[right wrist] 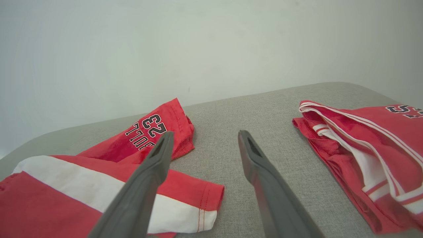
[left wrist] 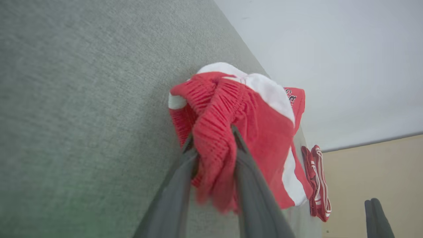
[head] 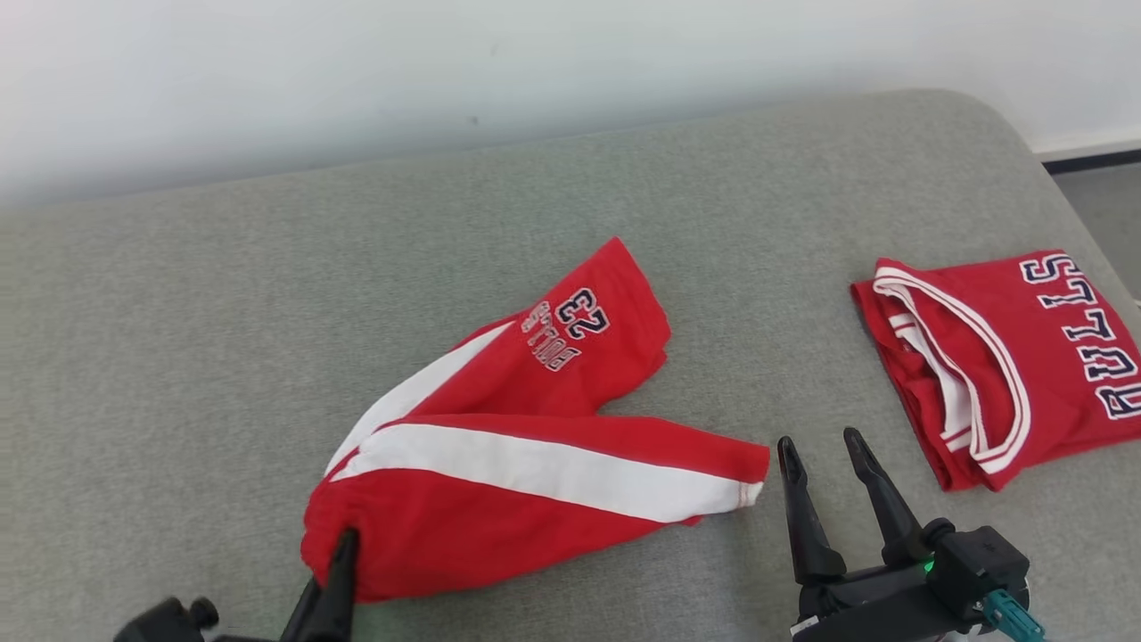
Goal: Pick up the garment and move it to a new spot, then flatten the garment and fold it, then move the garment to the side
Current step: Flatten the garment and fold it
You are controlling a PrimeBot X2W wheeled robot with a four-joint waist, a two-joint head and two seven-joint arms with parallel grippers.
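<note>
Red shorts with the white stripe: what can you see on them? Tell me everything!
The red shorts look like soft knit cloth, with a wide white stripe down each leg and a dark "23" printed near one hem. They lie crumpled on the grey padded surface, legs spread in a V. The left gripper pinches the gathered elastic waistband between its fingers.

the grey fabric-covered tabletop (head: 267, 294) carries red shorts (head: 535, 464) with white stripes, spread near its front, and a folded red jersey (head: 1007, 357) well apart at its right side.
</note>
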